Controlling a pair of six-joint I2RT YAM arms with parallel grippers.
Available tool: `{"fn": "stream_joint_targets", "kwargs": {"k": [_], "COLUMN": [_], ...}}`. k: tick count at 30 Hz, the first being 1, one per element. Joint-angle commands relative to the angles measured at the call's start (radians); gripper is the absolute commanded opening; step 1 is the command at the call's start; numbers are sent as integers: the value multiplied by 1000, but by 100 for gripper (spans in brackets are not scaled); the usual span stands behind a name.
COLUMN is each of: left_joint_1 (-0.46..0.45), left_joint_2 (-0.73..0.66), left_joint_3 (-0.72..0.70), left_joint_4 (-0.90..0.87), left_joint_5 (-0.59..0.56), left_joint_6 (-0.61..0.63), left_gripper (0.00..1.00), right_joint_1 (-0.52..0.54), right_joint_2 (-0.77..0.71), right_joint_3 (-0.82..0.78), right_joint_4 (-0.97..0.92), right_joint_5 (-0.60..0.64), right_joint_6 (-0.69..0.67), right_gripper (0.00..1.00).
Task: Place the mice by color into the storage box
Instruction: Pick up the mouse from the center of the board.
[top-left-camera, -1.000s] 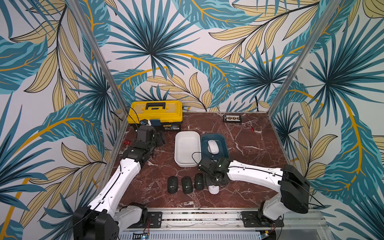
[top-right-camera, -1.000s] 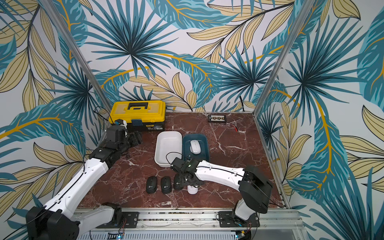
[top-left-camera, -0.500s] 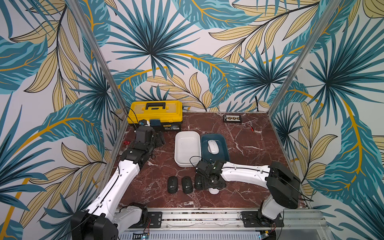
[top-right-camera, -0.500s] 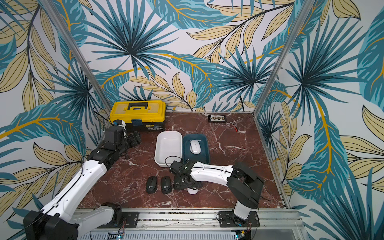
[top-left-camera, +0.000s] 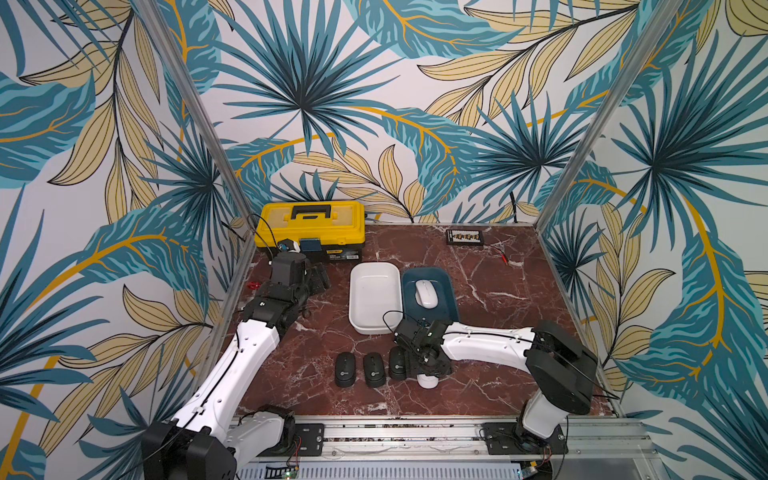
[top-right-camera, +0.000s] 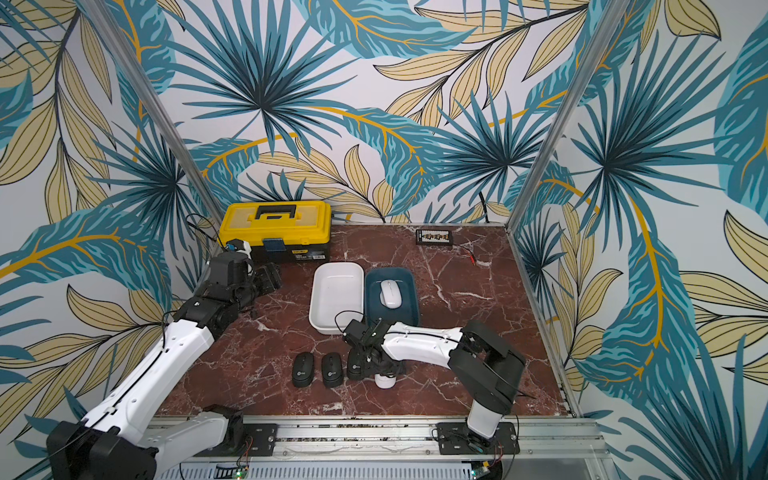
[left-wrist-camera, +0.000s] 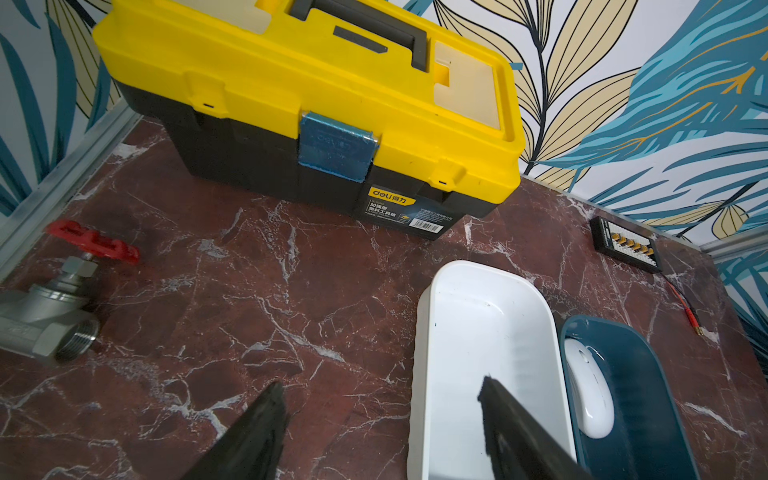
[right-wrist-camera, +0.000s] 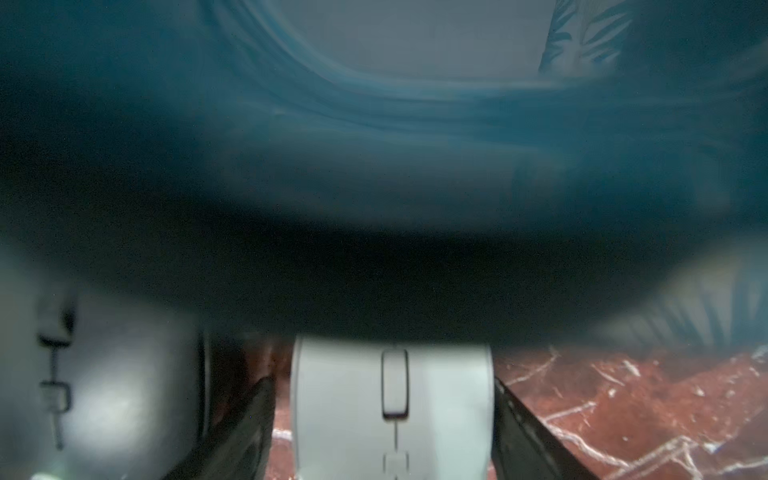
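The right pincer (right-wrist-camera: 383, 380) straddled a white mouse (right-wrist-camera: 332, 415) on the near counter (top-left-camera: 498, 374), jaws open. Three black mice (top-left-camera: 372, 369) lay just left; a second white mouse (top-left-camera: 426, 293) sat in the blue box (top-left-camera: 451, 291). The left pincer (left-wrist-camera: 380, 386) gaped empty.

Top views are bright with even, diffuse overhead light, sharp edge to edge, with only short soft shadows on the marble tabletop (top-left-camera: 490, 291). The left wrist view is crisp and well lit, with a mild sheen on the yellow toolbox (left-wrist-camera: 291, 83) lid and wide-angle lean near the borders. The right wrist view is dim and mostly defocused: a dark teal blur (right-wrist-camera: 374, 166) fills the upper part, the black mouse (right-wrist-camera: 124, 395) carries a smeared highlight, and only the white mouse (right-wrist-camera: 390, 407) is roughly sharp.
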Motion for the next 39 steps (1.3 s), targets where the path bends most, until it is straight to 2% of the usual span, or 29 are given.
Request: {"fn": "stream_joint_targets", "kwargs": {"k": [1,12,18,23,32,39], "left_joint_1": [-4,-4,-4,-3,-3,-4], "left_joint_2": [-11,-4,-5,-5,4,9], "left_joint_3": [4,5,1,1,5,8], "left_joint_4": [1,1,1,4,13,15], "left_joint_5": [-10,-8,-8,-7,-3,2], "left_joint_6": [-8,-9,-14,-14,-19,-22], "left_gripper": [76,76,76,76,76,76], "right_joint_1": [-2,-9,-8,-8,-9,-16], "right_joint_2": [21,39,44,27,-59,-119], "right_joint_3": [-24,-30,-27,-14,64,196], "right_joint_4": [13,18,6,-33,-163,-287], "right_joint_5": [-30,-48,-57,-42,-13,11], "right_joint_6": [-14,-9,-14,-32,-100,-166], "right_gripper": [78,71,60,57,56,56]}}
